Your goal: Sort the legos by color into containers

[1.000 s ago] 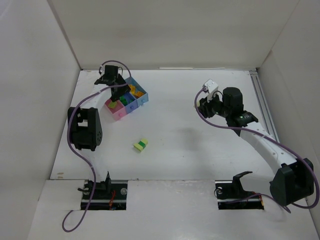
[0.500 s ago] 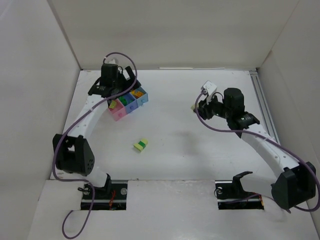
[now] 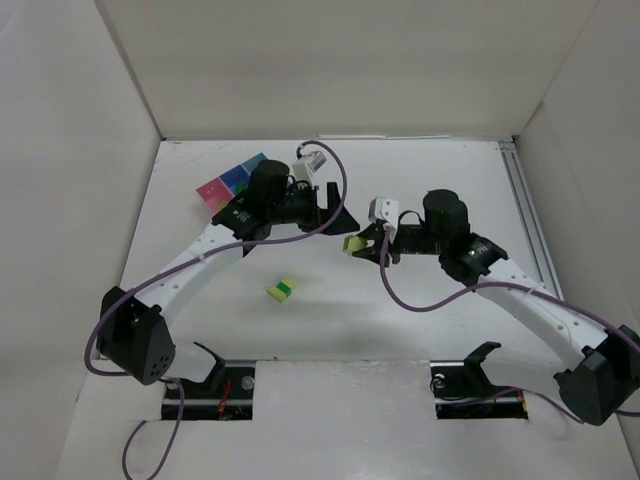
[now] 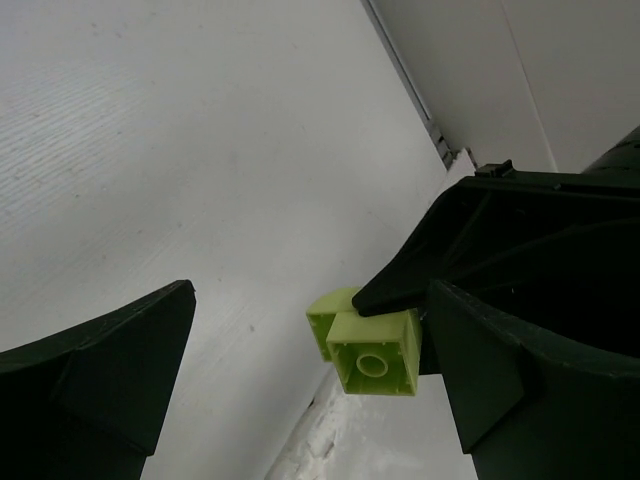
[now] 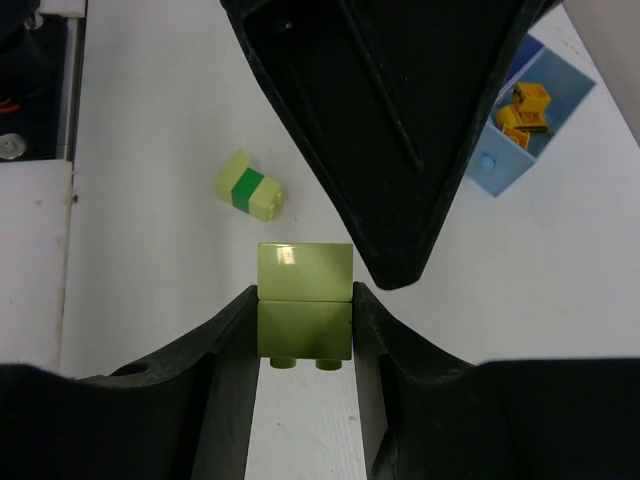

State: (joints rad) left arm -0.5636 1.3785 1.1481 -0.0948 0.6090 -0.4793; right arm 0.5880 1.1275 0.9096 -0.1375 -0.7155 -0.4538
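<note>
My right gripper [image 3: 362, 246] is shut on a lime green lego [image 3: 353, 244], two bricks stacked, held above the middle of the table. The right wrist view shows this lime stack [image 5: 305, 298] squeezed between both fingers, studs toward the camera. My left gripper [image 3: 338, 212] stands wide open right beside it. In the left wrist view the lime lego [image 4: 375, 350] hangs between the left fingers [image 4: 110, 390], nearer the right-hand one, touching neither. A pale yellow-and-green lego [image 3: 282, 290] lies on the table. The containers [image 3: 222, 186], pink and blue, sit at the back left, partly hidden by the left arm.
In the right wrist view a blue bin [image 5: 505, 160] holds orange-yellow bricks [image 5: 526, 108], and the pale yellow-and-green lego [image 5: 248, 187] lies beyond the held stack. White walls enclose the table on three sides. A metal rail [image 3: 525, 210] runs along the right edge.
The left arm swung from the bins to the table's middle and its jaws opened wide. The right gripper carried the lime lego leftward to meet it.
</note>
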